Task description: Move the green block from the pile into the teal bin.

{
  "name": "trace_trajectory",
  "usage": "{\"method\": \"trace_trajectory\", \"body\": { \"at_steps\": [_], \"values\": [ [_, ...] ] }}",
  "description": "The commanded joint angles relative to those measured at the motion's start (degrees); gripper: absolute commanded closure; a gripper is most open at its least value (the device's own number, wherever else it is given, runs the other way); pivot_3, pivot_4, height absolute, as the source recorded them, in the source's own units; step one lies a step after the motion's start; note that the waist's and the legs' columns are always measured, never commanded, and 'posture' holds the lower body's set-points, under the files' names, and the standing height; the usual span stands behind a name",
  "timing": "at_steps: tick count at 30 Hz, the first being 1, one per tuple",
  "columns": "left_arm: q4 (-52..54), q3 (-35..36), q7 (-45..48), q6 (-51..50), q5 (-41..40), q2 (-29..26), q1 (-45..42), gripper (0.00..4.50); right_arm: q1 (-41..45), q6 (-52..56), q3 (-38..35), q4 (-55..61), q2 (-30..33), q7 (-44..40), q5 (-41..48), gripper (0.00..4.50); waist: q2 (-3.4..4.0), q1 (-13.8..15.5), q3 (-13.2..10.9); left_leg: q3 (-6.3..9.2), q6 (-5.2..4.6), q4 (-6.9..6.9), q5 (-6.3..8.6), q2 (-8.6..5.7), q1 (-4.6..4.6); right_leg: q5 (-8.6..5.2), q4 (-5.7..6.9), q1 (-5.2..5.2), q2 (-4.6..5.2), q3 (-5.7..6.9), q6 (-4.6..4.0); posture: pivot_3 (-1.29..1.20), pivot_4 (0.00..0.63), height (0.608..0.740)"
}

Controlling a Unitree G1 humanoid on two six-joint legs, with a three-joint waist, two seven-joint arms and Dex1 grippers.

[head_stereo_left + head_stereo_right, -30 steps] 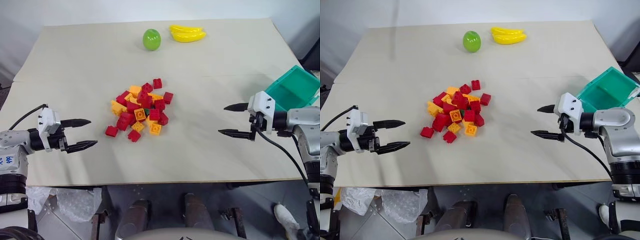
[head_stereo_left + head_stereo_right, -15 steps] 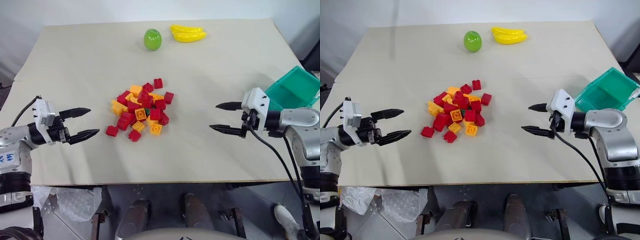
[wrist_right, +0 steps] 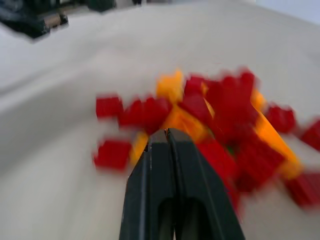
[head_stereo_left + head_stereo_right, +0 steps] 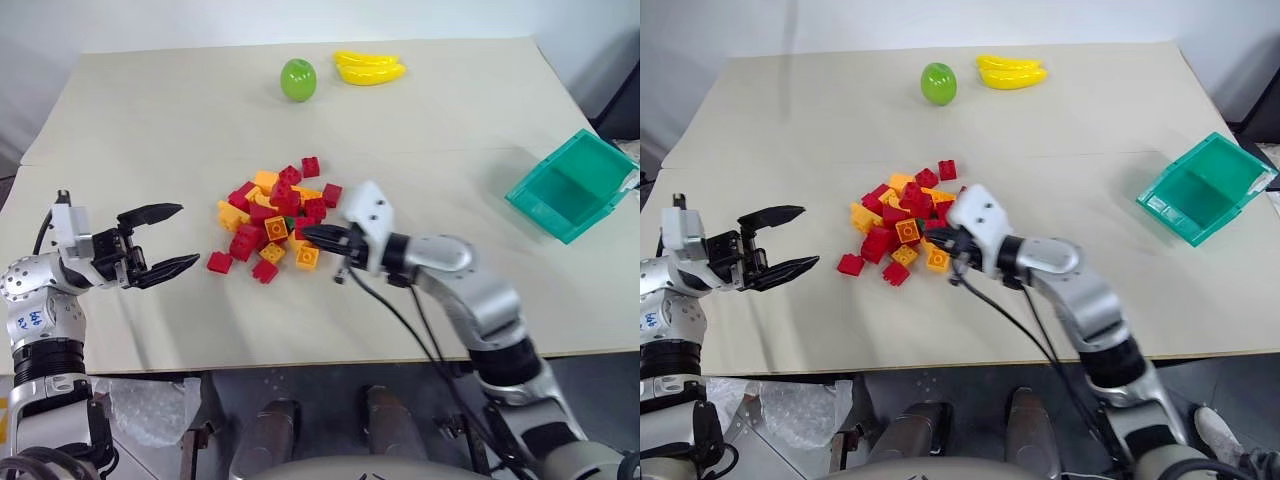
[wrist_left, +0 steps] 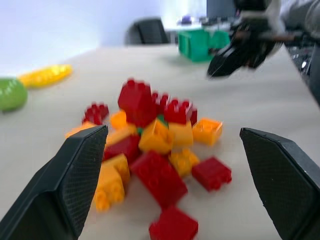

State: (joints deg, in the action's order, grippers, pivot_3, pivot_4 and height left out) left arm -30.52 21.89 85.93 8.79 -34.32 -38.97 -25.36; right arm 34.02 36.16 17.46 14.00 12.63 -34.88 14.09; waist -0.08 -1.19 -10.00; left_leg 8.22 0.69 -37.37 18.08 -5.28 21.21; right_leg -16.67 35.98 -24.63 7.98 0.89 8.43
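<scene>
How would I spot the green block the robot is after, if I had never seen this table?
Start at the pile of small red and orange bricks in the middle of the beige table. The green block sits near its centre, mostly buried, close to the tip of the right gripper. It is the only dark green brick there, far smaller than the round green fruit at the far edge.

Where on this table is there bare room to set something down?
Bare: the wide stretch between the pile and the teal bin, the band between the pile and the green fruit, and the table's far left. Crowded: around the pile, where the right tool reaches in.
</scene>
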Motion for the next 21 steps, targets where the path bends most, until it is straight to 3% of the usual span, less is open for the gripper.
{"method": "trace_trajectory", "body": {
  "at_steps": [1,4,7,12,16,21],
  "values": [
    [2.9,2.0,2.0,0.4,-2.6,-0.2,1.4,0.0,2.4,0.3,1.5,-2.7,-4.7,4.8,-2.1,4.49,-0.02,-0.4,0.0,0.03,0.0,0.01,0.0,0.0,0.0,0.0,0.01,0.0,0.0,0.01,0.0,0.0,0.15,0.74],
    [4.5,2.0,2.1,0.0,-3.4,-0.1,3.0,0.0,3.8,-0.5,3.1,-6.7,-8.4,6.6,-3.9,4.49,-0.05,-0.6,0.0,0.05,0.0,0.04,0.0,-0.01,0.0,0.01,-0.01,0.01,-0.01,0.0,0.01,0.0,0.15,0.74],
    [8.0,1.5,3.9,-3.5,-5.2,-0.9,6.6,0.0,6.7,-5.0,3.1,-18.9,-14.5,10.8,-6.6,4.49,-0.08,-1.2,0.0,0.01,0.0,0.1,0.0,0.01,-0.08,0.01,0.0,0.01,-0.06,-0.06,0.01,0.0,0.15,0.74],
    [9.8,1.1,3.3,-4.2,-5.1,-1.3,8.6,0.0,12.5,-13.0,0.0,-33.5,-19.6,16.5,-9.9,4.49,-0.08,-2.1,0.0,0.0,0.08,0.13,-0.03,0.13,-0.06,0.04,0.03,-0.06,-0.25,-0.21,-0.04,0.0,0.15,0.74],
    [9.3,0.9,2.6,-3.7,-4.6,-1.2,8.2,0.0,16.2,-16.9,-3.0,-41.9,-19.7,22.1,-12.2,4.49,-0.08,-2.1,0.0,0.0,0.11,0.12,-0.04,0.14,-0.1,0.06,0.03,-0.04,-0.28,-0.23,-0.07,0.0,0.15,0.74],
    [8.6,1.0,1.8,-2.9,-4.1,-1.2,7.5,0.0,14.6,-16.9,-5.4,-39.9,-15.1,23.7,-14.4,4.49,-0.08,-2.2,0.0,0.0,0.1,0.14,-0.04,0.14,-0.07,0.06,0.02,-0.07,-0.28,-0.26,-0.07,0.0,0.15,0.74]
  ]
}}
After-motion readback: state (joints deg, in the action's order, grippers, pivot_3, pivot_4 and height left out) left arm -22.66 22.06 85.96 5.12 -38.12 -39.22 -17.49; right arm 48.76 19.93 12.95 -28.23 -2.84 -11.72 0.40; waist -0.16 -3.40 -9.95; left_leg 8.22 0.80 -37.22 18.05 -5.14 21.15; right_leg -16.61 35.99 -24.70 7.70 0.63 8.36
